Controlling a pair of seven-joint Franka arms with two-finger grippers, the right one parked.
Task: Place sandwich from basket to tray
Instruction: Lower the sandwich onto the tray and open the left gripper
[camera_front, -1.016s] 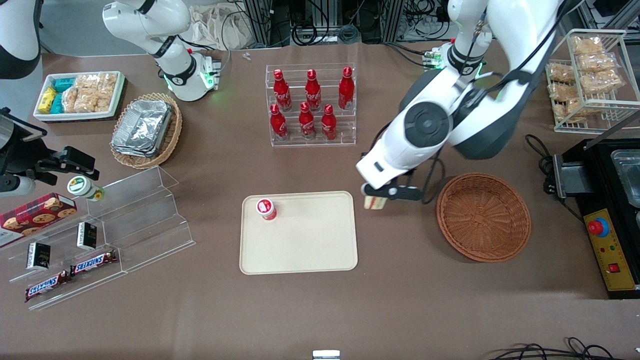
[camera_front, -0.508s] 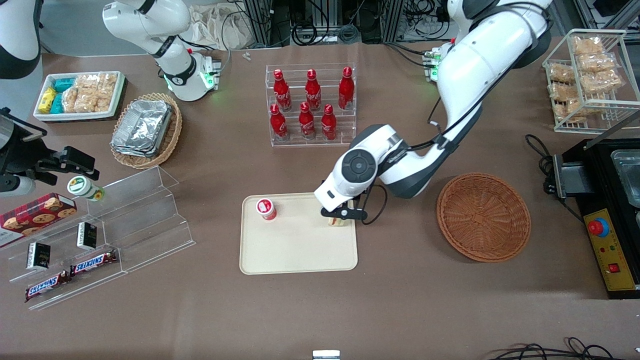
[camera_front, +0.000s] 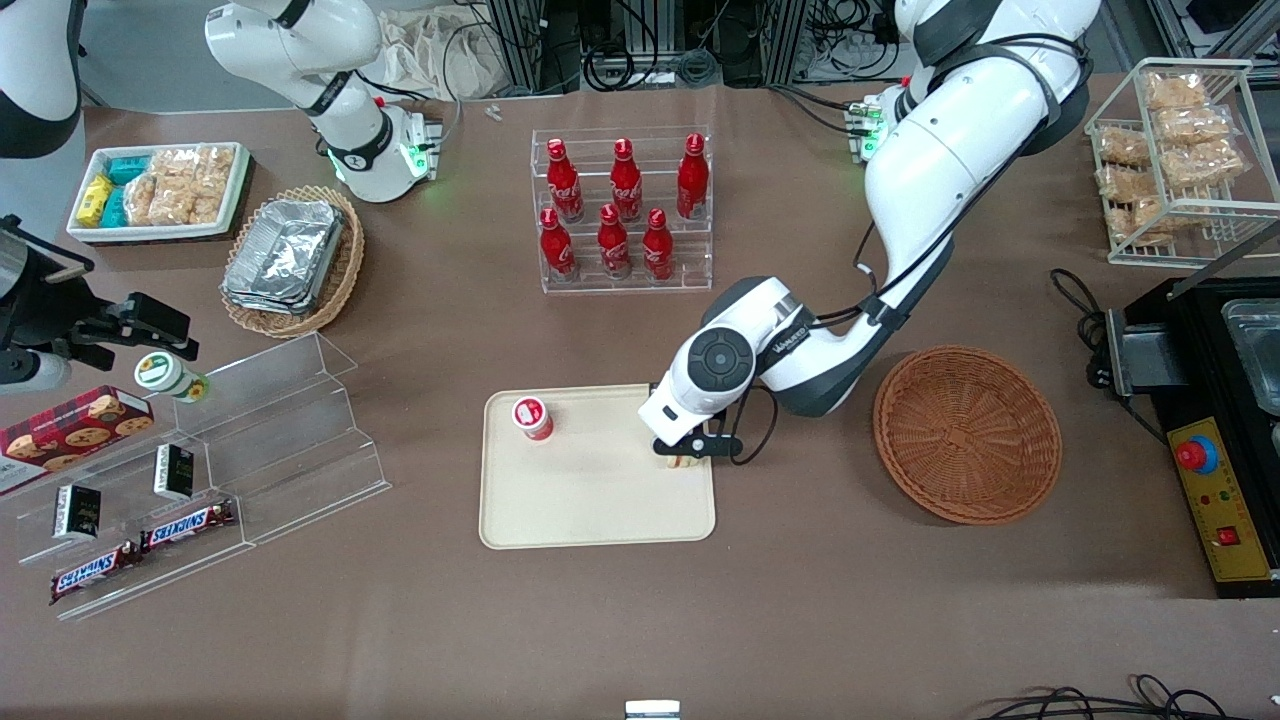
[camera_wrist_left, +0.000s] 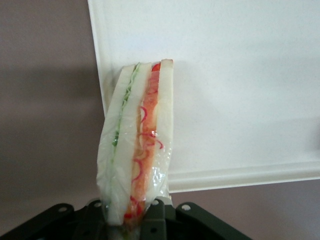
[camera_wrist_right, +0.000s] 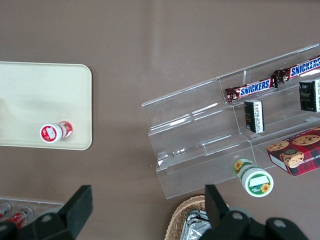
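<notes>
— Most of the job done, by the look of it: basket (camera_front: 967, 434) empty, sandwich (camera_front: 680, 461) already carried over to the tray (camera_front: 598, 505).

— Set down yet?

— Not released. Clamped between the fingers of the gripper (camera_front: 690, 452), low over the tray's edge nearest the basket. From the front view, hard to say whether touching the tray surface or hanging just above it.

— Left to do, then?

— Probably only the last bit: lower if needed, open, lift away. Judged so from the position alone.

— And over the tray proper, or over the table?

— Over the tray's rim, going by the wrist view: tip of the sandwich (camera_wrist_left: 137, 145) above the pale tray (camera_wrist_left: 240, 75), base at the gripper (camera_wrist_left: 129, 220) above brown table (camera_wrist_left: 45, 125). Worth nudging inward before letting go, perhaps.

— Appearance of the thing?

— Wedge held on edge, layers showing: pale bread outside, a green line of filling along one side, red and orange curls along the other. Clear wrap around all of it, glossy and slightly creased. Squeezed narrow at the gripped end.

— Anything else on the tray?

— One small red-capped cup (camera_front: 532, 417), toward the parked arm's end, well apart from the sandwich.
</notes>
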